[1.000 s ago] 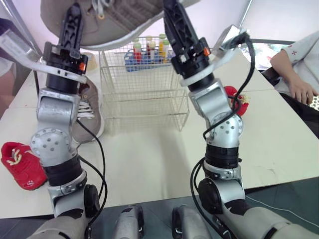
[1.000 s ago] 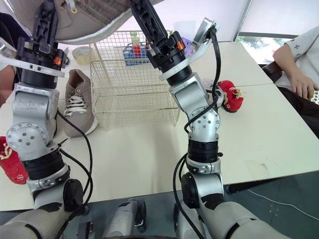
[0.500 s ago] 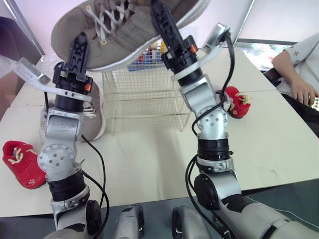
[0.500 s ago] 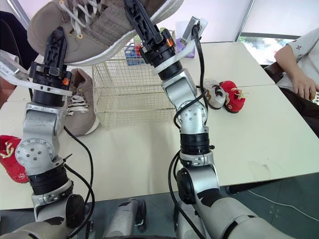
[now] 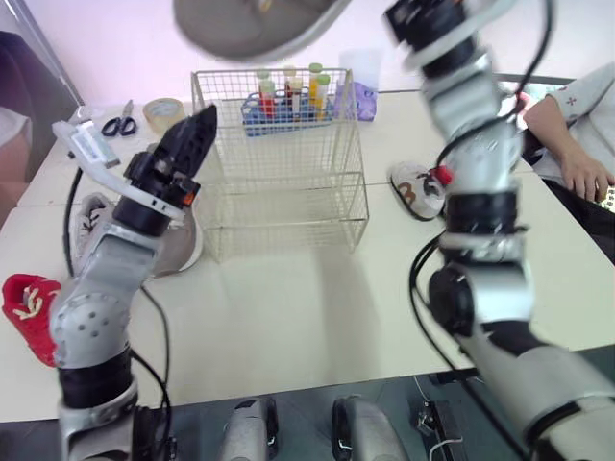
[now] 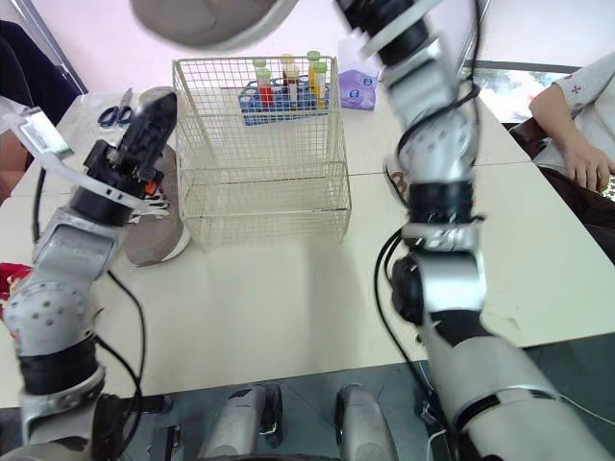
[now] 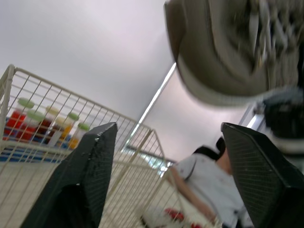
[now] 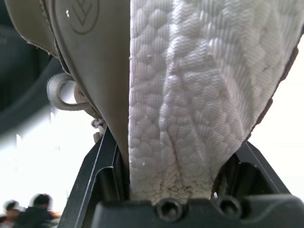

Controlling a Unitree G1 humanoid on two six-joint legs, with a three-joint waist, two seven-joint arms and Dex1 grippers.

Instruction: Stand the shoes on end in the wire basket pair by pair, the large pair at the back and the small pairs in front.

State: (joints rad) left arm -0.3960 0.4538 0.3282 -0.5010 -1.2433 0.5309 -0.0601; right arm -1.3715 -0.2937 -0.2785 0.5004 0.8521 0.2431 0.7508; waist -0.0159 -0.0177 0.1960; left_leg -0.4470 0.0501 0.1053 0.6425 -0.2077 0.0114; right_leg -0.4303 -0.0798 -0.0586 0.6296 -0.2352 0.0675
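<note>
High above the wire basket (image 5: 279, 163) hangs a large grey shoe (image 5: 255, 24), its toe over the basket's left side. My right gripper (image 8: 175, 156) is shut on its white sole at the heel end. My left gripper (image 5: 200, 130) is open with nothing in it, level with the basket's left rim and below the shoe (image 7: 223, 52). The matching grey shoe (image 5: 178, 252) lies on the table left of the basket, partly behind my left arm. A small red shoe (image 5: 29, 312) lies at the far left. Another small shoe (image 5: 418, 187) lies right of the basket.
A blue rack of bottles (image 5: 288, 96) stands just behind the basket. Scissors (image 5: 120, 123) and a tape roll (image 5: 163, 113) lie at the back left. A person's arm (image 5: 577, 144) rests beyond the table's right edge.
My left gripper has let go of the large shoe and dropped to the basket's left side. My right arm has carried the shoe higher on its own.
</note>
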